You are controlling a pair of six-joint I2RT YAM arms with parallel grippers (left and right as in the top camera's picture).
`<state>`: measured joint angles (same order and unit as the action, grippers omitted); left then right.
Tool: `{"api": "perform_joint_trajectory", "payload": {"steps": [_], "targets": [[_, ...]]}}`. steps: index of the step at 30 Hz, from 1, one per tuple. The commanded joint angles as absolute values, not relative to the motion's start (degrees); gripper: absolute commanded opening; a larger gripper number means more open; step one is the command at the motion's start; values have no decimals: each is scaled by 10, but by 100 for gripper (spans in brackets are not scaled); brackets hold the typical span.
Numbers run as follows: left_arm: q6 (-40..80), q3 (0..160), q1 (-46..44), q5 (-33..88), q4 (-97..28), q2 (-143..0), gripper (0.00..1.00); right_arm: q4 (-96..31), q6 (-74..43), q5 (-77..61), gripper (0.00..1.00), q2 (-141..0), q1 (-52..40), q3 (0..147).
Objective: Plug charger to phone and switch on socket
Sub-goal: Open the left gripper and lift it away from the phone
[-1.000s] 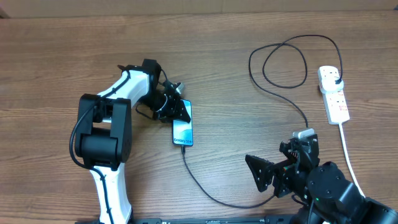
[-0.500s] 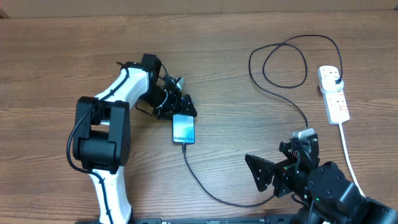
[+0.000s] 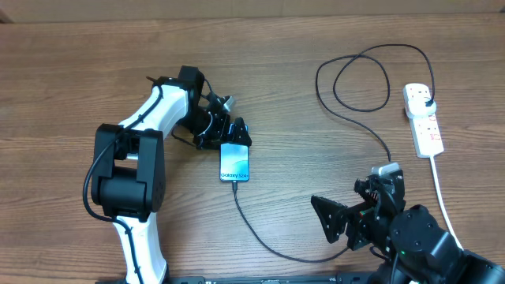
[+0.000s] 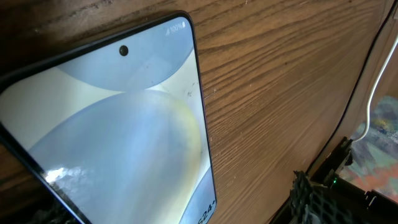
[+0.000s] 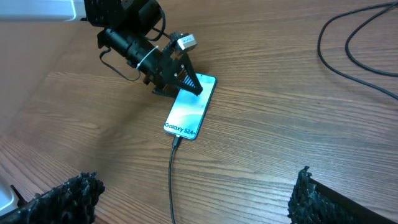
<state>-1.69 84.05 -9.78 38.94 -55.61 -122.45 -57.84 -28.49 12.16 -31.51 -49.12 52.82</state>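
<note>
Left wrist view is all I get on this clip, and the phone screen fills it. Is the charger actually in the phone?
Observer: It looks so. In the overhead view the tip of the charger meets the bottom edge of the phone.
Operator: And the cable's other end?
Observer: Its white plug sits in the socket at the far right of the overhead view. I cannot tell whether the switch is on.
Operator: Where is the right arm?
Observer: The right gripper hangs open near the bottom of the overhead view, apart from both the phone and the socket.
</note>
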Motion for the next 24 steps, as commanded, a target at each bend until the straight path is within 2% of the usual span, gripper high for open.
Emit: {"api": "perform_joint_trajectory", "payload": {"steps": [1, 24], "targets": [[-26, 827, -98, 295, -548, -1254, 100, -574, -287, 120, 100, -312, -490, 540], [-26, 827, -98, 237, -560, -1254, 100, -574, -287, 119, 100, -312, -490, 540]]}}
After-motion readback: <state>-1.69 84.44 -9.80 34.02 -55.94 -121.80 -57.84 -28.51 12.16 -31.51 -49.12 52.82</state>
